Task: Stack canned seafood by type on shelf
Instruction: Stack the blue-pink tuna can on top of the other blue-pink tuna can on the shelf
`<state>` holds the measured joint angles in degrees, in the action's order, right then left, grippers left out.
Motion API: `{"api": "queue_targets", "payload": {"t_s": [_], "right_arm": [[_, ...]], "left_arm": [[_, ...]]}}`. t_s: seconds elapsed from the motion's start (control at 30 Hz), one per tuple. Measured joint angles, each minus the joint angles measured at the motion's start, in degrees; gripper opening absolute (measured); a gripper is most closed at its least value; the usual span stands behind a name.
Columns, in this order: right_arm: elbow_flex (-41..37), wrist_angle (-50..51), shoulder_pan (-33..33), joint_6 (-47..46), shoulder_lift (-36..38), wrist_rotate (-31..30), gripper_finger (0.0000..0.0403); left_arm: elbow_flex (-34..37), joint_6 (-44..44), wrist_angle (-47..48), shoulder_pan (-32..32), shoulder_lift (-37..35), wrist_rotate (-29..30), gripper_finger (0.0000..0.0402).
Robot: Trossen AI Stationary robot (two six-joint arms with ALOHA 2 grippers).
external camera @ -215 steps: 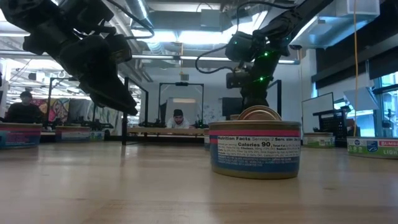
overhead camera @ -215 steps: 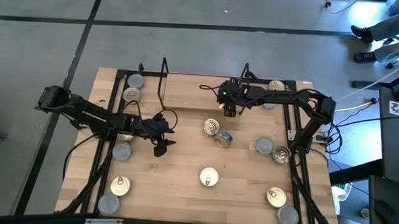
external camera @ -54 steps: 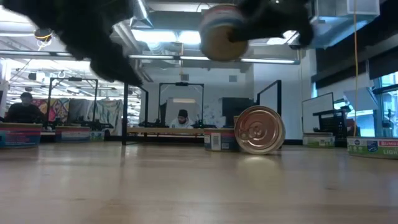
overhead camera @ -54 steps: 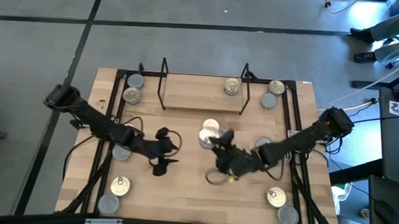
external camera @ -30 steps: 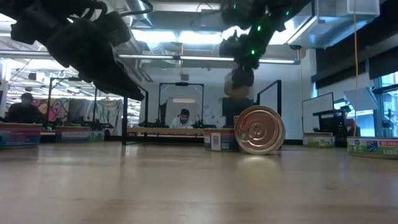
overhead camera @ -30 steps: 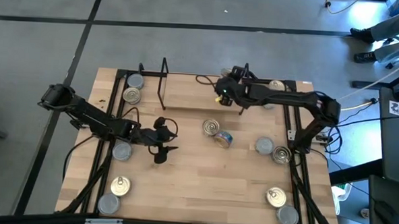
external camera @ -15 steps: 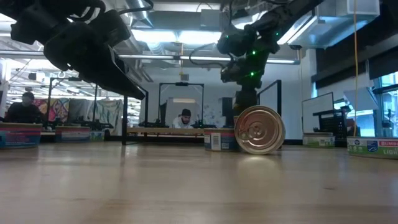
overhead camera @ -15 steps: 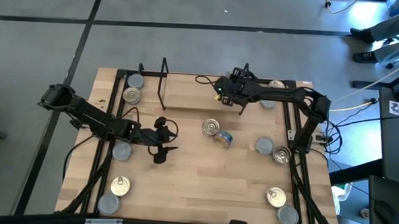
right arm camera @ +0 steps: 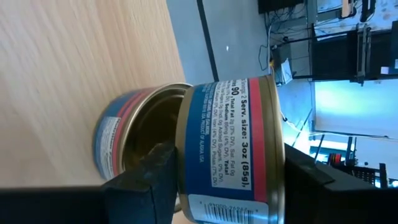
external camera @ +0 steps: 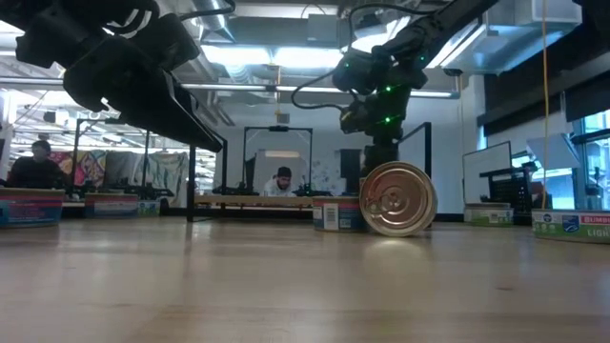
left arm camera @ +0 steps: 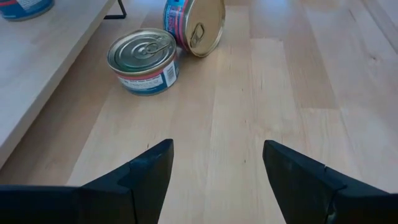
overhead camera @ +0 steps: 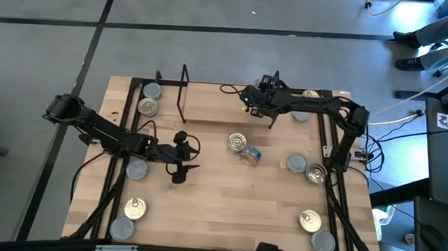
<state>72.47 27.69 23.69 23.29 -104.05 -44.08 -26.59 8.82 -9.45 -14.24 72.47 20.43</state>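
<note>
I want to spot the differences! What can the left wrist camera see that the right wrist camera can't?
Only the left wrist view shows the open left gripper above bare table, an upright tin and a tipped tin beside it. Only the right wrist view shows the right gripper holding a blue and red tin over another tin, on the shelf's wood. Both show wood and tins.
</note>
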Motion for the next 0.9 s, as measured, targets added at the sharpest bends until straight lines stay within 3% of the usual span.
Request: {"api": "queue_targets", "payload": {"t_s": [0.17,0.33,0.47,0.9], "right_arm": [[0.0,-0.8,0.8,0.5,0.0,0.8,0.0201],[-0.2,0.0,0.7,1.2,-0.3,2.6,0.0283],[-0.1,-0.1,0.7,1.0,-0.2,3.7,0.0318],[5.8,7.9,0.6,-0.8,1.0,11.0,0.0307]], "left_arm": [[0.0,0.0,0.0,0.0,0.0,0.0,0.0249],[0.0,0.3,0.2,0.0,0.0,0.0,0.0249],[0.0,0.0,0.3,0.0,0.0,0.0,0.0249],[0.0,0.1,1.6,0.0,0.0,0.0,0.0249]]}}
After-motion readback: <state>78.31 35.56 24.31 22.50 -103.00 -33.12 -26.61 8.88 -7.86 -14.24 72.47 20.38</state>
